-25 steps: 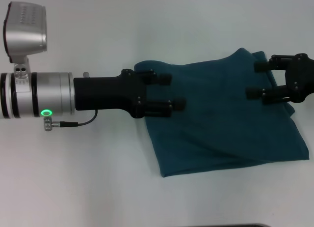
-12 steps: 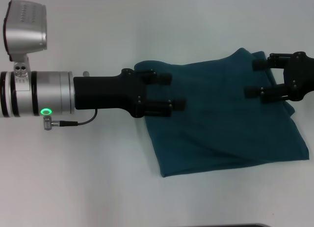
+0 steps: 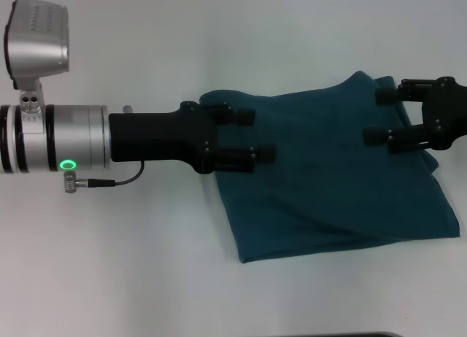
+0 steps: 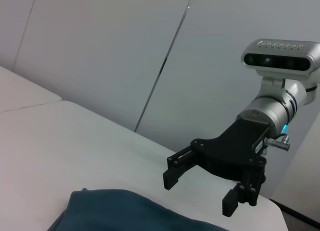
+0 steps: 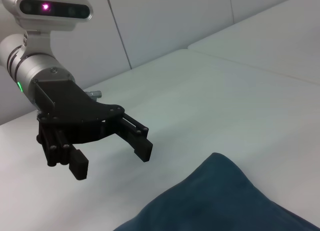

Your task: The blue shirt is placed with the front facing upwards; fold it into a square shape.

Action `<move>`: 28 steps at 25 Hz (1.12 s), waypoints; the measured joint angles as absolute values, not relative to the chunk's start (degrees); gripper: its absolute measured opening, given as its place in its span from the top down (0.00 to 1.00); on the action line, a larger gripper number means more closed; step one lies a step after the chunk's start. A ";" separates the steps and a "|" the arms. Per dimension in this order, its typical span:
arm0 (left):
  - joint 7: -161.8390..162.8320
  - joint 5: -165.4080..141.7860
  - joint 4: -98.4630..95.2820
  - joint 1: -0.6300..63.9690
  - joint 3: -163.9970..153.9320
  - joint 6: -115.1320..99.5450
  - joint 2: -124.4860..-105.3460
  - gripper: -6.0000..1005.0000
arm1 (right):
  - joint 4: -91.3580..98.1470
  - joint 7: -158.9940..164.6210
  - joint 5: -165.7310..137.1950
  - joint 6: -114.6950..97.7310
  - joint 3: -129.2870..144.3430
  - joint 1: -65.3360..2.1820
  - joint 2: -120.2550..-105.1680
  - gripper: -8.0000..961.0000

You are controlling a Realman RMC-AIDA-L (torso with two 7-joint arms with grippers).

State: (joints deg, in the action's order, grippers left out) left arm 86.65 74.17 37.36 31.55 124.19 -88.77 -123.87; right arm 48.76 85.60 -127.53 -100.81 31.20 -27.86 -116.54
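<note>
The blue shirt point(image 3: 336, 176) lies folded into a rough square on the white table, plain teal side up, with no lettering showing. My left gripper point(image 3: 257, 136) hovers open over the shirt's left edge with nothing between its fingers. My right gripper point(image 3: 376, 117) hovers open over the shirt's far right part, facing the left one, also holding nothing. The left wrist view shows the right gripper point(image 4: 200, 193) above a shirt point(image 4: 125, 211) corner. In the right wrist view the left gripper point(image 5: 112, 160) is raised above the table beside the shirt point(image 5: 225, 201).
The white table point(image 3: 146, 264) surrounds the shirt on the left and front. The shirt's right edge reaches nearly to the edge of the head view. A grey wall point(image 4: 125, 51) stands behind the table. A dark strip point(image 3: 365, 334) shows at the table's near edge.
The right gripper has shifted very slightly toward the far side. The left arm and the shirt have not moved.
</note>
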 joint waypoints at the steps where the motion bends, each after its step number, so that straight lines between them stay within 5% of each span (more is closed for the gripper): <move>1: 86.65 74.17 37.36 31.55 124.19 -88.77 -123.85 0.18 | 48.76 85.60 -127.53 -100.81 31.20 -27.86 -116.54 0.05; 28: 88.07 74.18 37.45 31.99 124.10 -89.27 -123.75 0.18 | 48.56 86.00 -127.39 -101.60 31.11 -27.95 -116.53 0.05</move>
